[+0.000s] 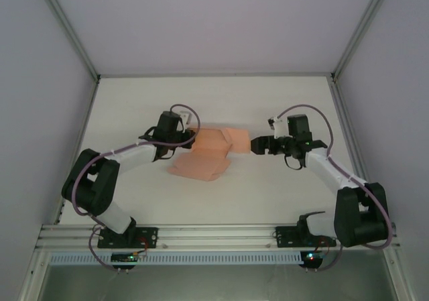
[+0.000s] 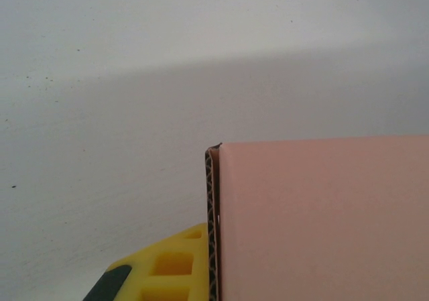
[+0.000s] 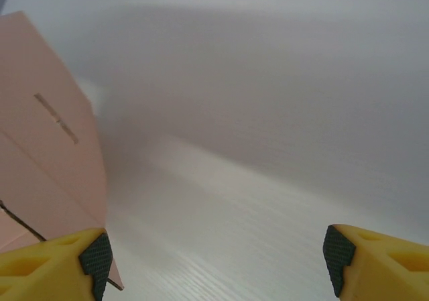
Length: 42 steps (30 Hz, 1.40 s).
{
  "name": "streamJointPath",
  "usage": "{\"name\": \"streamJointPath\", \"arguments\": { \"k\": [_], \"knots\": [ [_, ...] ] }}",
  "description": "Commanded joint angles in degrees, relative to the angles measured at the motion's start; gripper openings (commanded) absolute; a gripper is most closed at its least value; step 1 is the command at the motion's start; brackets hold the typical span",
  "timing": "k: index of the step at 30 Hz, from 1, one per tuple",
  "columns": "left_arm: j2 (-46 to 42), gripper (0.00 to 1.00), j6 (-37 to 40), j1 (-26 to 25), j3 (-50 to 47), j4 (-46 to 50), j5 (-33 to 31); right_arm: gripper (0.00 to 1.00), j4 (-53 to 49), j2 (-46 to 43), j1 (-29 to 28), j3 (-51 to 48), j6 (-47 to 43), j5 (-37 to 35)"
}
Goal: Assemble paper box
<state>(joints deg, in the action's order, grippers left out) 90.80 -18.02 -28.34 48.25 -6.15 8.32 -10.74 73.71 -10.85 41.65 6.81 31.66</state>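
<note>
The left pincer [image 1: 190, 139] clamps the 9 o'clock edge of the salmon-pink card paper box [image 1: 209, 155], one finger hidden behind it. The right pincer [image 3: 216, 255], at 3 o'clock, gapes empty.

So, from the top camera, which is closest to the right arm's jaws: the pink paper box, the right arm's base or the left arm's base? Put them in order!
1. paper box, right beside them, on their left.
2. right arm's base, at the near edge, right side.
3. left arm's base, at the near edge, far left.

Paper box [image 1: 209, 156] — matt, corrugated card
</note>
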Motion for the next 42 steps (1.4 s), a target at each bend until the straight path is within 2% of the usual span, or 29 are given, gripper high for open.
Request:
{"name": "streamJointPath", "arguments": {
  "k": [1, 6, 10, 16, 25, 28, 32, 36, 39, 42],
  "knots": [
    [-1.09, 0.01, 0.12, 0.0, 0.1, -0.97, 1.56, 0.84, 1.94, 0.65, -2.41, 2.24, -3.83, 8.18],
    [0.54, 0.01, -0.14, 0.01, 0.72, -0.95, 1.7, 0.79, 1.86, 2.46, -6.5, 3.46, -5.67, 10.14],
    [1.4, 0.0, -0.52, -0.09, 1.02, -0.79, 1.86, 0.73, 1.94, 4.6, -9.12, 5.09, -5.81, 8.46],
    [2.04, 0.0, -1.39, -0.15, 1.26, -0.88, 1.8, 0.59, 4.0, 9.01, -13.32, 7.85, -4.78, 4.64],
    [2.16, 0.0, -1.75, -0.75, 1.45, -0.7, 0.92, 0.5, 11.36, 14.24, -17.83, 9.68, 1.51, -1.11],
    [1.51, 0.0, -1.5, -1.05, 1.39, -0.53, 0.43, 0.46, 10.41, 15.53, -19.56, 10.96, 2.25, -8.47],
    [0.87, 0.0, -1.0, -1.76, 1.28, -0.05, -1.08, 0.43, 9.92, 16.69, -22.03, 11.55, 3.4, -22.77],
    [1.22, 0.0, -0.62, -2.67, 1.33, 0.17, -2.14, 0.39, 13.07, 19.18, -23.56, 10.93, 6.84, -30.3],
    [2.3, 0.0, -0.95, -3.79, 2.0, 0.57, -3.38, 0.29, 14.26, 21.4, -26.1, 11.57, 8.24, -37.52],
    [3.02, 0.0, -1.96, -4.67, 2.58, 1.09, -4.71, 0.12, 14.38, 22.43, -28.63, 12.1, 10.69, -48.56]
  ]
}}
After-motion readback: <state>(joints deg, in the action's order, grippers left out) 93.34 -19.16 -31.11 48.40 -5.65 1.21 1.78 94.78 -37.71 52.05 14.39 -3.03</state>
